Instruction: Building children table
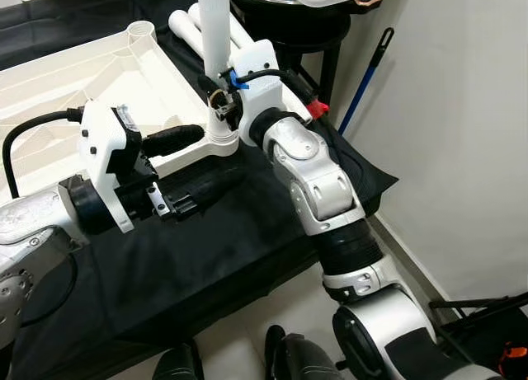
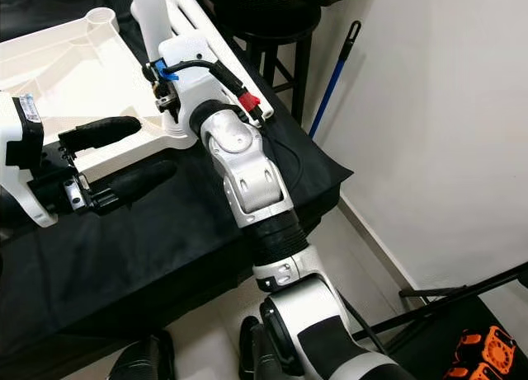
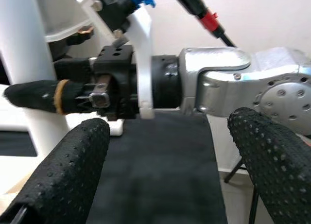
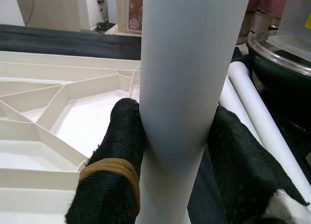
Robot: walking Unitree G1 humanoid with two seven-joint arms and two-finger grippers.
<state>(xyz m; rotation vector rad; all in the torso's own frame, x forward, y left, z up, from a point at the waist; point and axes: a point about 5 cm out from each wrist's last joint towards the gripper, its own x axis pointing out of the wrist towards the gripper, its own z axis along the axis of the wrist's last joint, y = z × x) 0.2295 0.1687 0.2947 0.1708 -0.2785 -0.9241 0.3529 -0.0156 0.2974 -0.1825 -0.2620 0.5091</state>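
A: The black-draped desk (image 1: 247, 256) carries the upturned white tabletop (image 1: 74, 91), ribs showing, just ahead of both tools. Where's the work?

B: At the near corner socket (image 1: 221, 138). The right tool (image 4: 177, 151) is pinching the white leg (image 1: 213, 34), holding it upright with its foot in that socket, directly below the fingers.

A: And the other arm?

B: The left tool (image 1: 186, 161) has its fingers spread, holding nothing, one above the tabletop's edge and one above the cloth, just short of the socket. Spare legs (image 1: 186, 21) lie on the desk beyond the right tool.

A: What would do this step well?

B: Keeping the leg plumb while pressing straight down, I'd judge, with the left tool bracing the tabletop so it can't slide on the cloth.
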